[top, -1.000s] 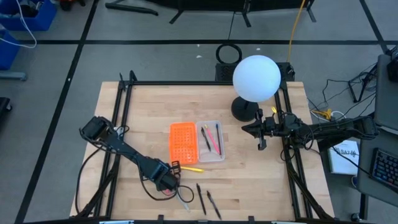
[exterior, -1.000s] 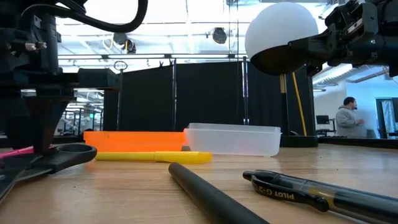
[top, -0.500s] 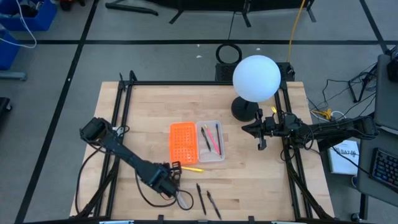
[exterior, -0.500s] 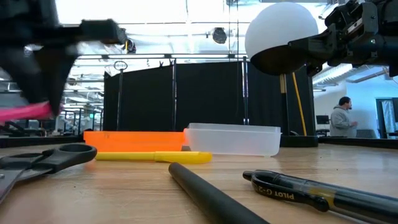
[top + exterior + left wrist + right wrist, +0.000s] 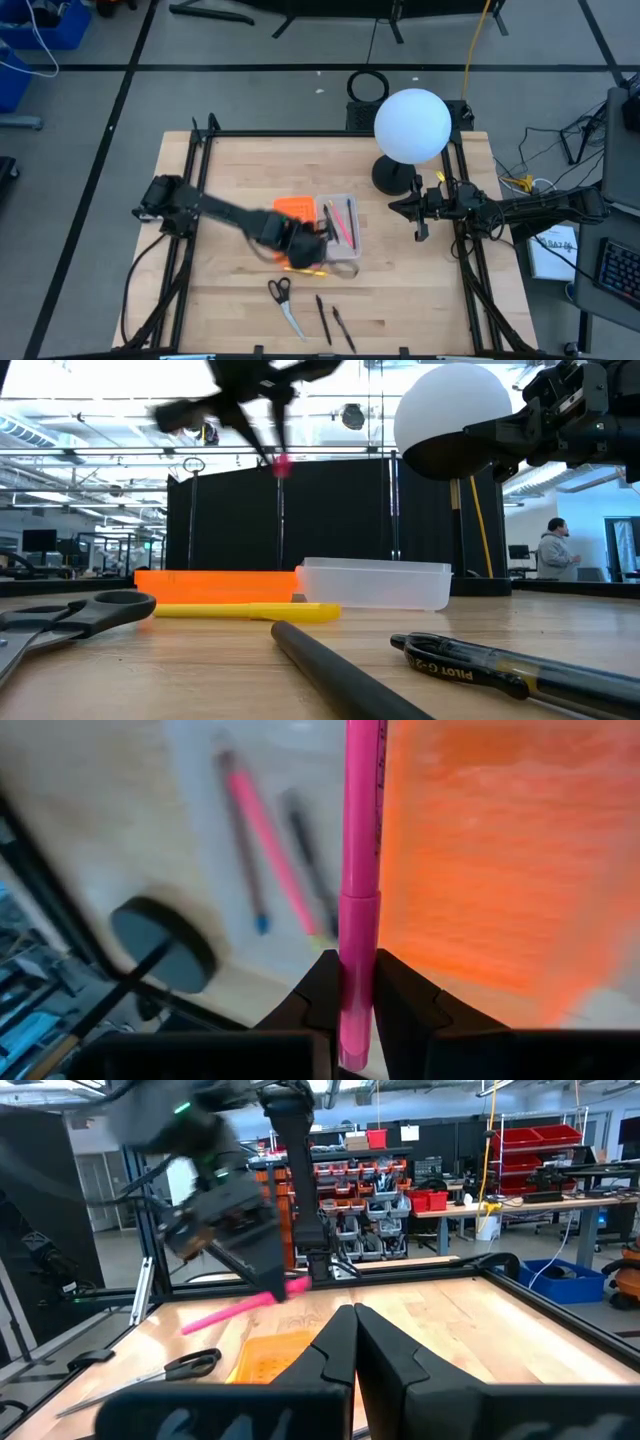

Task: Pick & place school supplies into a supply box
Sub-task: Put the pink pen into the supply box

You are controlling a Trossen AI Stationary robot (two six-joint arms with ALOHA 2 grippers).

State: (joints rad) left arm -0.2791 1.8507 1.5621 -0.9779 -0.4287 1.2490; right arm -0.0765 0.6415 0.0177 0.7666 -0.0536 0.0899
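My left gripper (image 5: 356, 1010) pinches a pink pen (image 5: 358, 870), its fingers pressed against the barrel, and holds it in the air over the supply box (image 5: 338, 250), above the orange half (image 5: 292, 208) and the translucent tray. Three pens already lie in that tray. The yellow pen (image 5: 250, 612) lies just in front of the box, the scissors (image 5: 282, 300) nearer the table's front edge. My right gripper (image 5: 354, 1342) waits with fingers pressed together, empty, beside the white globe lamp (image 5: 412, 125).
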